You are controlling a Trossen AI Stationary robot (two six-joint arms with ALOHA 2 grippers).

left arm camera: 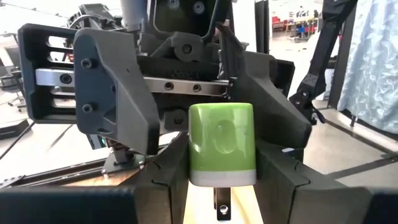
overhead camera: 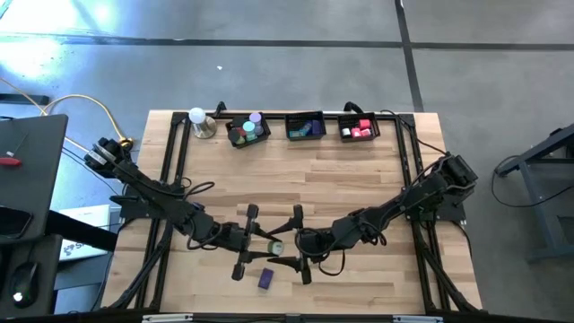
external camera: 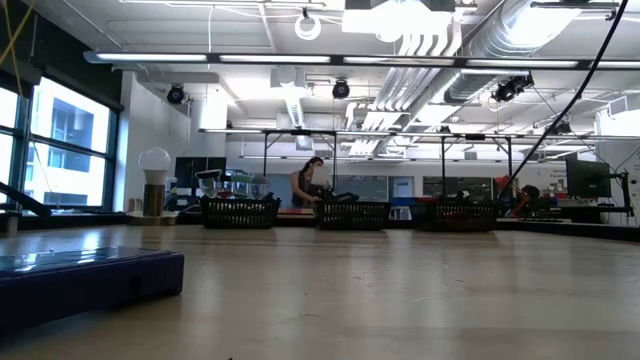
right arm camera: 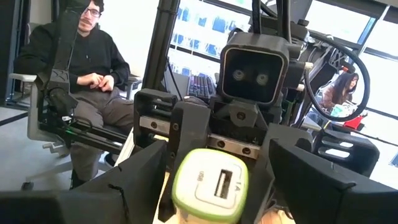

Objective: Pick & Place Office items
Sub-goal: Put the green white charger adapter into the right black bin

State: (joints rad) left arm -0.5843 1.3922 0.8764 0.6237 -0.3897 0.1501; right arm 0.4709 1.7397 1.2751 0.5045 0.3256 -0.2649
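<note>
Green charger sits mid-air between both arms, low-centre over the table, clear of the wood. Left gripper is clamped on its green end; in the left wrist view the block stands between that arm's fingers. Right gripper faces it head-on w/ fingers spread wide either side of the USB end, not closed on it. Long axis runs arm to arm, so looks like a handover. Purple block lies just below, on the table.

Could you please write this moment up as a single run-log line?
left gripper: shut on green charger | right gripper: open around it, handover midair | purple block: on table
</note>
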